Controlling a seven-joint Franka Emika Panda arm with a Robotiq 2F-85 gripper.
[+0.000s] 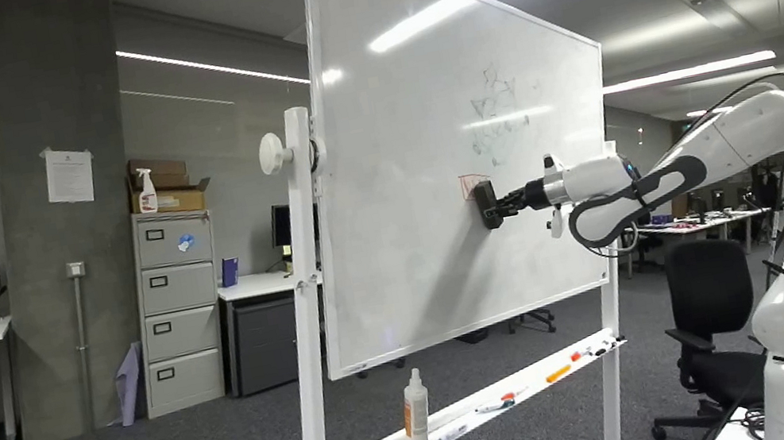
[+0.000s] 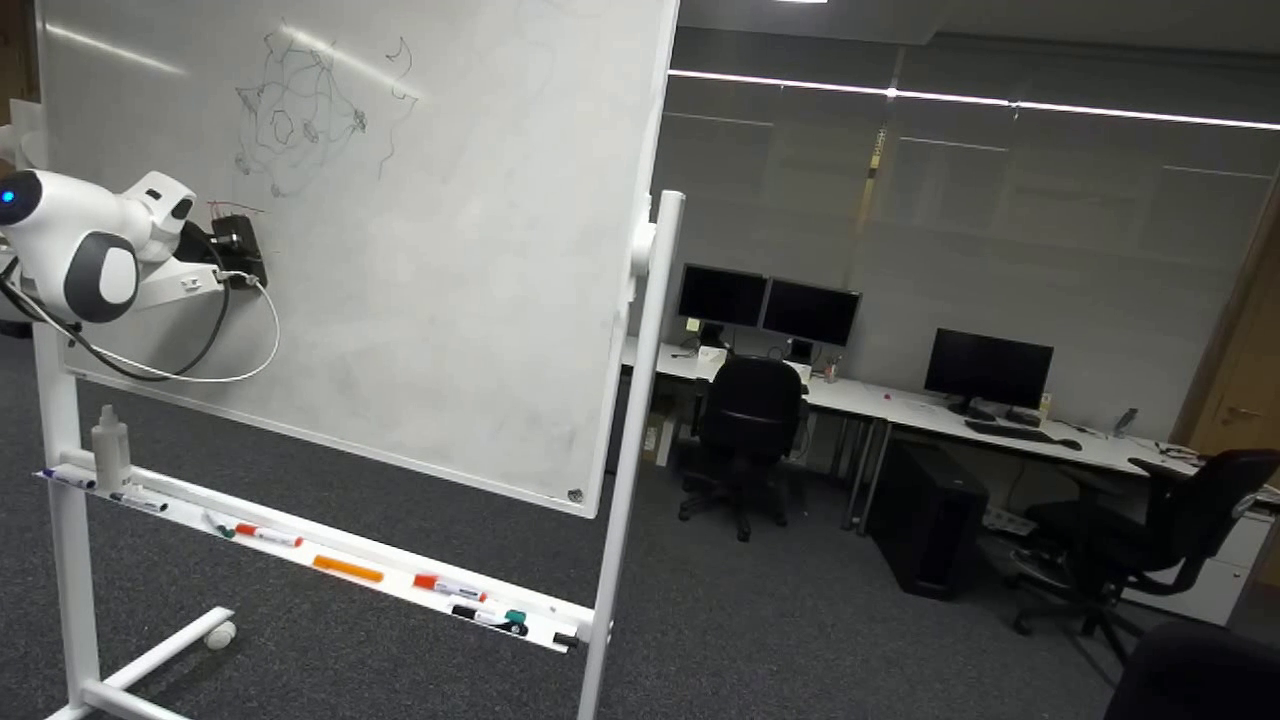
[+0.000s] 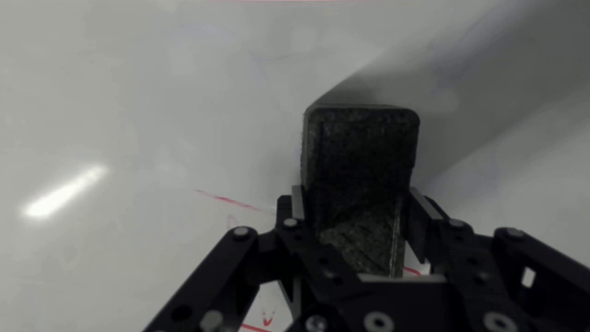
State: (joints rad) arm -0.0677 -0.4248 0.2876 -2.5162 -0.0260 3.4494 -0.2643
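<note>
The broad white-faced, slim-framed whiteboard (image 1: 392, 172) has its side edges well apart from the black two-fingered gripper (image 3: 358, 203); the bottom edge is nearer than the top; pale board surface spreads to both sides and below, out to the frame; under that edge, well apart from the gripper, runs a narrow white tray (image 2: 398, 569) bearing a pale plastic bottle (image 1: 416, 417) and slim coloured marker pens (image 2: 347, 569); the gripper is closed round a black rectangular felt-like eraser (image 3: 362, 147), its fingers (image 3: 297, 203) along two opposite sides; the eraser juts past the fingertips in the wrist view; it sits at the board's face, though whether it touches I cannot tell; thin red marker lines (image 3: 230, 200) lie just beside it; a dark looping line sketch (image 2: 310, 130) stands higher up
</note>
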